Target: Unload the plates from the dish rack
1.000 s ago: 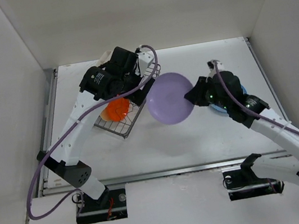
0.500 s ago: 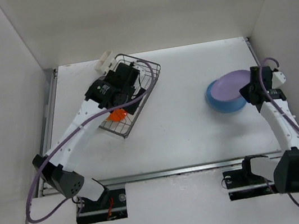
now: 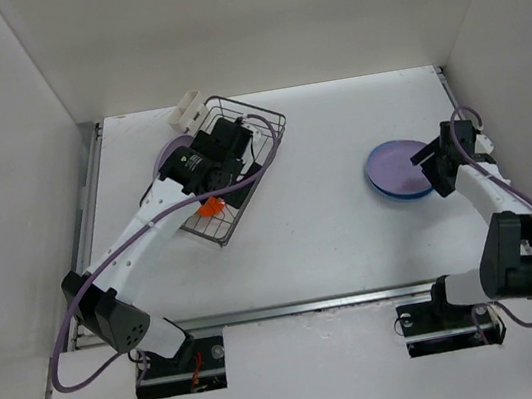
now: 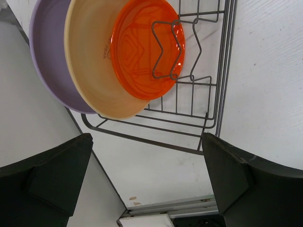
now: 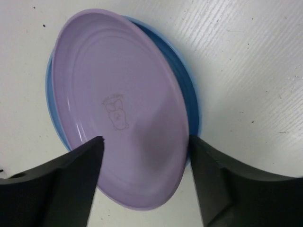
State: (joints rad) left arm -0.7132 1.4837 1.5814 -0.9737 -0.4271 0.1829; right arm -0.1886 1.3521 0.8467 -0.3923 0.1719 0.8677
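The dish rack [image 3: 269, 123] stands at the back left, a cream box [image 3: 184, 109] at its far corner. In the left wrist view an orange plate [image 4: 142, 47], a cream plate [image 4: 90, 75] and a purple plate [image 4: 45, 61] stand on edge among the rack's wavy wires [image 4: 208, 99]. My left gripper [image 4: 147, 175] hangs open over the rack's near edge, touching nothing. On the right a purple plate [image 5: 118, 109] lies on a blue plate [image 5: 191, 104]. My right gripper [image 5: 146, 142] is open just above them, its fingers apart on either side of the purple plate's rim.
The left arm [image 3: 148, 218] reaches across the rack from the near left. White walls enclose the table on three sides. A metal rail [image 3: 293, 306] runs along the table's front edge. Bare white table [image 3: 333, 239] lies between the rack and the stacked plates.
My right arm carried the purple plate from mid-table to the right, laid it on the blue plate and opened. My left gripper stayed open, shifting slightly over the rack.
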